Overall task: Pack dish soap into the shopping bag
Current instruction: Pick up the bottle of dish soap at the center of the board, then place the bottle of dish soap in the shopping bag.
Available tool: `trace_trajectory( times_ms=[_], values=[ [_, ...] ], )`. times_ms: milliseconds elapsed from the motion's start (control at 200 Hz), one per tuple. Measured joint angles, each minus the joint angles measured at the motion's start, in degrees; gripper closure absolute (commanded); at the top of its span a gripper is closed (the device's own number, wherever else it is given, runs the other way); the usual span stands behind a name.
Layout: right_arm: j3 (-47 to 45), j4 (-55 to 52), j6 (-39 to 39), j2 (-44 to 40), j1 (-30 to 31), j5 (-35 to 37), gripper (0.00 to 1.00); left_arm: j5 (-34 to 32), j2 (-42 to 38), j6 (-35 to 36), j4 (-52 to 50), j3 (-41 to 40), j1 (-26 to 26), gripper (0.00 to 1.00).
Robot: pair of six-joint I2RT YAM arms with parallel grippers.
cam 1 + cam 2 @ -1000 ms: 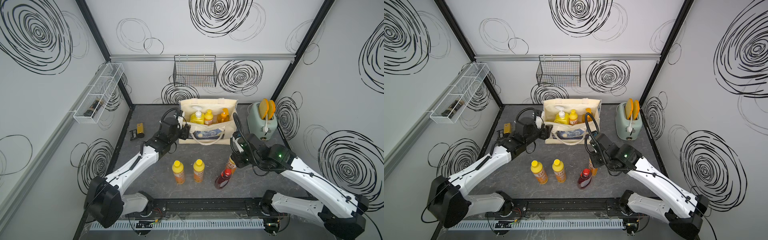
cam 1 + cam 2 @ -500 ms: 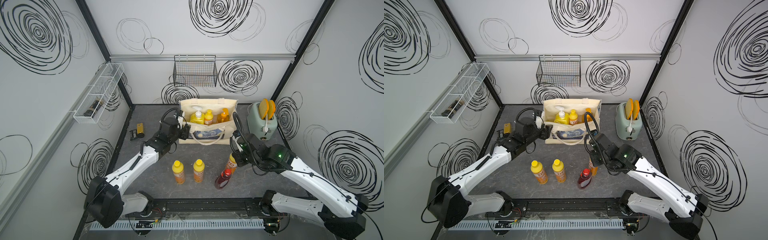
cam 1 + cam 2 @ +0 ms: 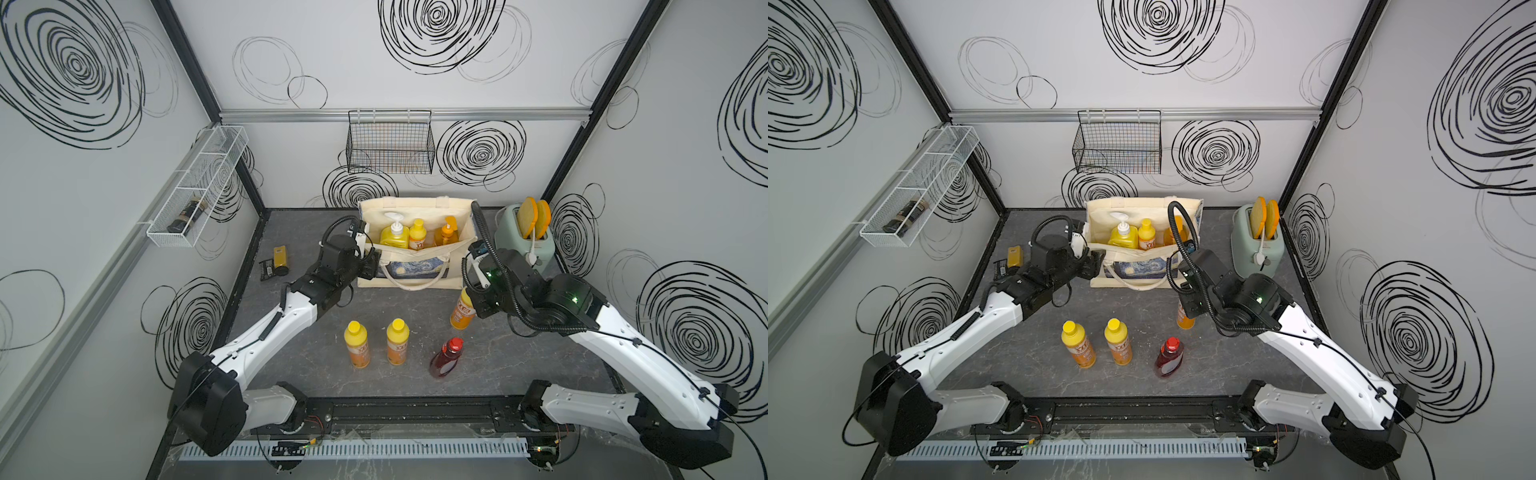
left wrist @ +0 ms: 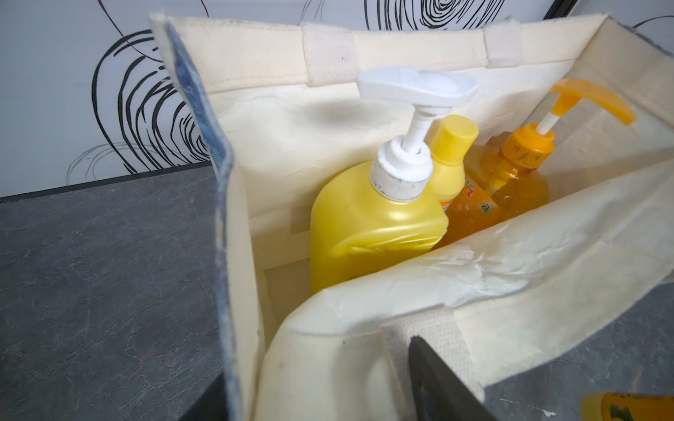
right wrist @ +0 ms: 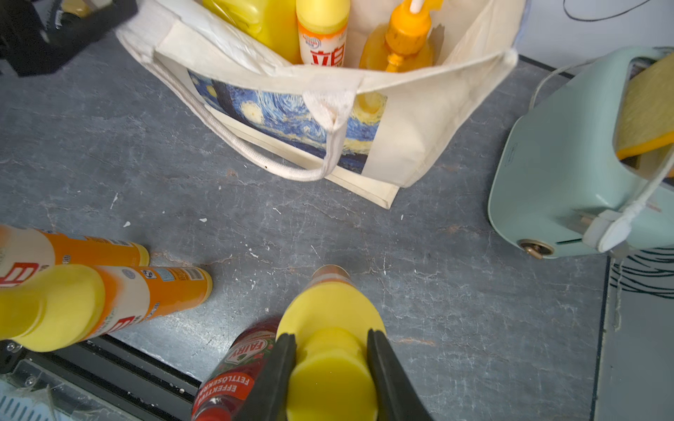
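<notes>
The cream shopping bag [image 3: 415, 278] stands at the back middle with its starry picture [image 5: 291, 113] facing front. Inside it stand a yellow pump bottle [image 4: 372, 222], an orange yellow-capped bottle [image 4: 452, 145] and an amber pump bottle [image 4: 510, 171]. My left gripper [image 4: 317, 361] is shut on the bag's front left corner, and the fabric bulges between its fingers. My right gripper [image 5: 330, 337] is shut on the yellow cap of an upright orange dish soap bottle [image 3: 462, 309] in front of the bag's right corner. Two orange bottles [image 3: 356, 345] [image 3: 397, 341] and a dark-red bottle [image 3: 446, 357] stand further forward.
A mint toaster [image 3: 525, 239] holding two yellow slices stands right of the bag, close to my right arm. Yellow-and-black packets [image 3: 276, 262] lie at the left. A black wire basket [image 3: 390, 143] hangs on the back wall, a white wire shelf [image 3: 197, 187] on the left wall.
My right gripper's jaws have closed in on the orange bottle's yellow cap. The left arm and the bag have not moved.
</notes>
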Motion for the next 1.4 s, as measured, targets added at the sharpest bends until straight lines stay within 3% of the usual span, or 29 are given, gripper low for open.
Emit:
trace_trajectory(
  times_ms=[590,916,1401],
  values=[
    [15.76,0.28,-5.27,5.81,0.13,-4.63,0.99,0.11,0.0,0.68,0.17,-0.02,-0.31,0.34],
    [30.69,1.03,-8.48,13.97,0.24,-8.52,1.0,-1.05,1.22,3.06,-0.31,0.42,-2.4,0.34],
    [39.45,5.64,-13.73,20.57,-1.73,-2.91,1.0,-2.14,1.29,4.28,-1.31,0.72,-2.67,0.34]
  ],
)
